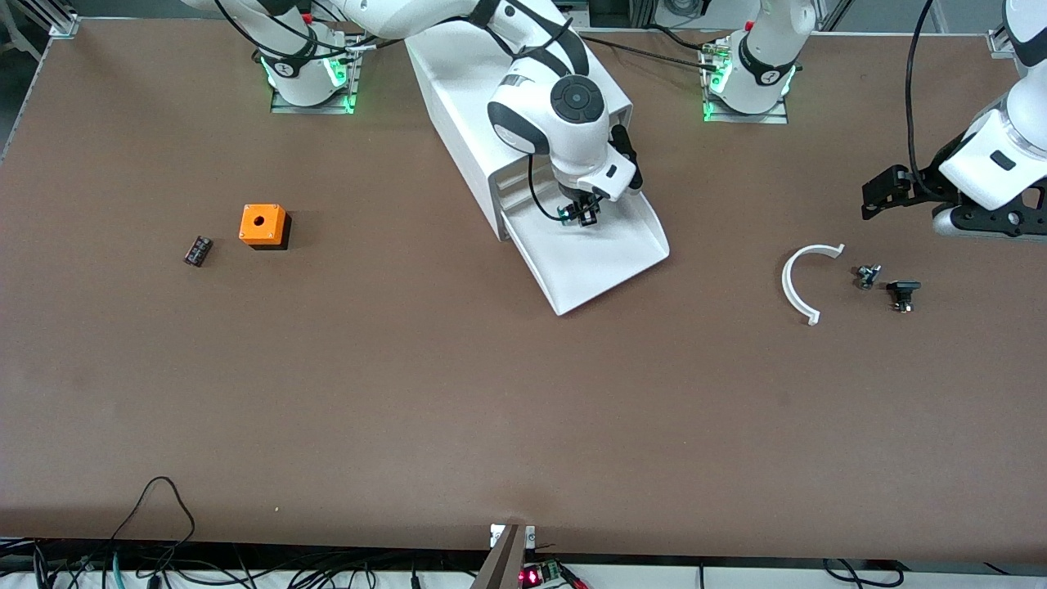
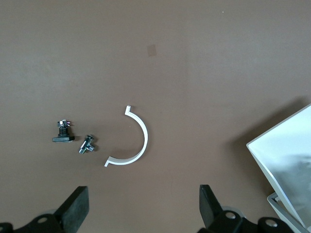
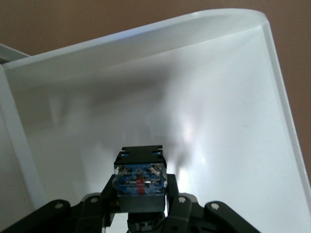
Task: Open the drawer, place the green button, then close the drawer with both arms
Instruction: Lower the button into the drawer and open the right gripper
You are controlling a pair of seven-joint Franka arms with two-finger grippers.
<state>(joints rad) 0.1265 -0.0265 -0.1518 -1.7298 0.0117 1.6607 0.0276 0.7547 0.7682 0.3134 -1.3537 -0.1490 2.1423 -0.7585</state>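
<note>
The white cabinet [image 1: 491, 123] stands near the arms' bases, and its lowest drawer [image 1: 605, 258] is pulled out toward the front camera. My right gripper [image 1: 579, 211] is over the open drawer, shut on the button [image 1: 566, 213]. The right wrist view shows the button's black-and-blue body [image 3: 141, 175] clamped between the fingers above the drawer's white floor [image 3: 218, 107]. Its green cap barely shows. My left gripper [image 1: 887, 192] waits open and empty above the table at the left arm's end; its fingers [image 2: 75, 208] stand wide apart.
An orange cube with a hole [image 1: 262, 225] and a tiny black part [image 1: 197, 250] lie toward the right arm's end. A white arc [image 1: 797, 282], a small metal part [image 1: 867, 276] and a black part [image 1: 903, 293] lie under the left gripper.
</note>
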